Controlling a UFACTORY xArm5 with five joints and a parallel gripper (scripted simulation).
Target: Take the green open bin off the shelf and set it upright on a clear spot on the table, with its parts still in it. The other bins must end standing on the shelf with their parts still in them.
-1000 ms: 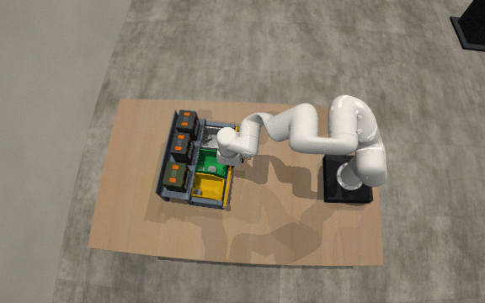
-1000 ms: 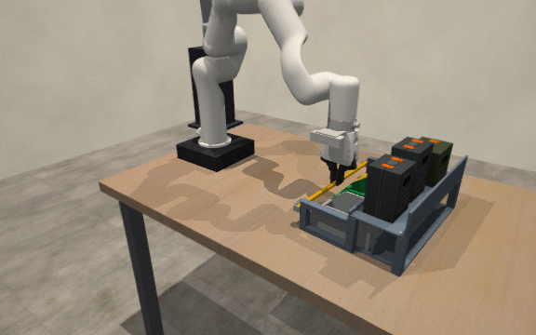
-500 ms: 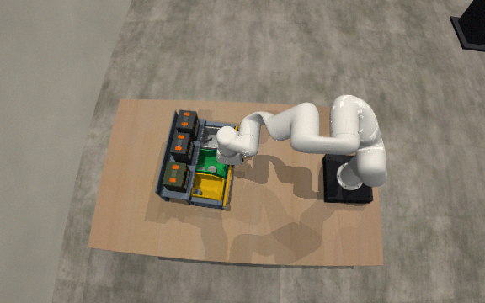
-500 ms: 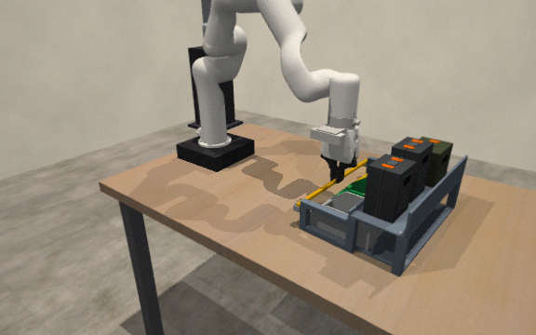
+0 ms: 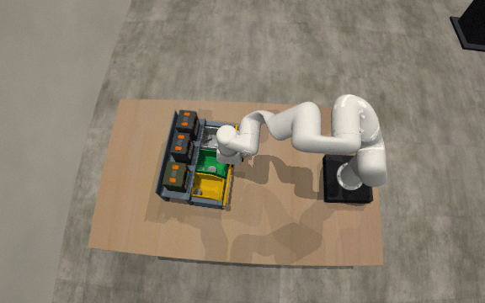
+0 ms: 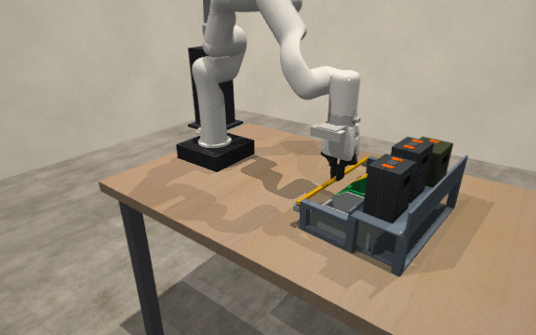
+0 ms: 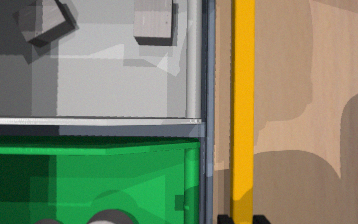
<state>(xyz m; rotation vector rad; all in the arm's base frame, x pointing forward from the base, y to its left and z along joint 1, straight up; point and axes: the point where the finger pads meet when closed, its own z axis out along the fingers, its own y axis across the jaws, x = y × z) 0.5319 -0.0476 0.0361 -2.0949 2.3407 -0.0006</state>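
Note:
The green open bin (image 5: 211,162) sits in the middle of the shelf's (image 5: 195,161) front row, between a grey bin (image 5: 211,135) and a yellow bin (image 5: 209,188). In the wrist view the green bin (image 7: 90,180) holds grey round parts and the grey bin (image 7: 85,65) holds two blocks. A yellow bar (image 7: 242,110) runs along the shelf's front edge, beside the bins. My gripper (image 6: 340,176) points straight down and is shut on this yellow bar (image 6: 333,181); the fingertips show on either side of it. It does not touch the green bin (image 6: 354,188).
Three tall closed boxes with orange tabs, two black (image 6: 389,186) (image 6: 412,155) and one olive (image 6: 437,155), stand on the shelf's back row. The arm's black base (image 5: 347,178) sits at the table's right side. The shelf's blue-grey frame (image 6: 403,233) encloses the bins.

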